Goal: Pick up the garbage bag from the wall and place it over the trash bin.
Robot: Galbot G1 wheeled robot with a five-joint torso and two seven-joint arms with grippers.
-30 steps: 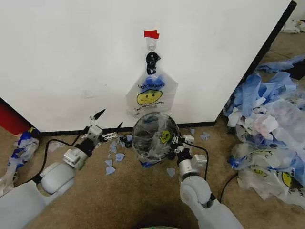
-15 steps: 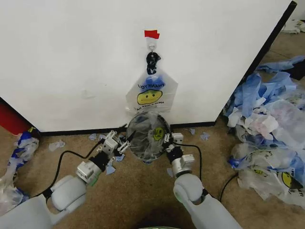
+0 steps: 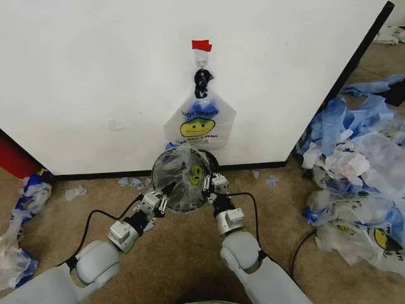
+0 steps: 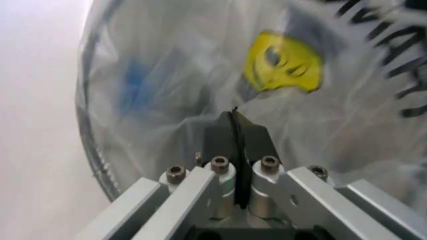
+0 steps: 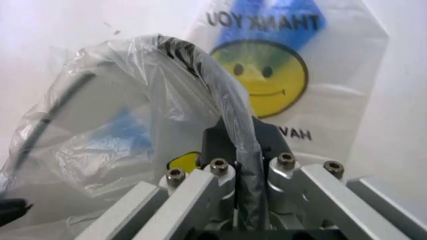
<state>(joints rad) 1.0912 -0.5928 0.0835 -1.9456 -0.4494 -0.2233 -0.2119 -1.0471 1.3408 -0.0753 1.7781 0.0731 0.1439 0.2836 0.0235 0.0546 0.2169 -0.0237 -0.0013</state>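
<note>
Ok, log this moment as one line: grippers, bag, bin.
left gripper: shut, against bin bag | right gripper: shut on bin bag | bin bag: over trash bin | second bag: on wall hook

Left gripper point(image 4: 235, 120): dark fingers pressed together, tips meeting, against the plastic.
Garbage bag point(image 4: 200, 75): translucent, crinkled film just beyond the fingertips.
Print: yellow smiley face point(image 4: 283, 62), dark lettering point(image 4: 393, 55) beside it.
Blue patch point(image 4: 137, 82): blurred, seen through the film.
</note>
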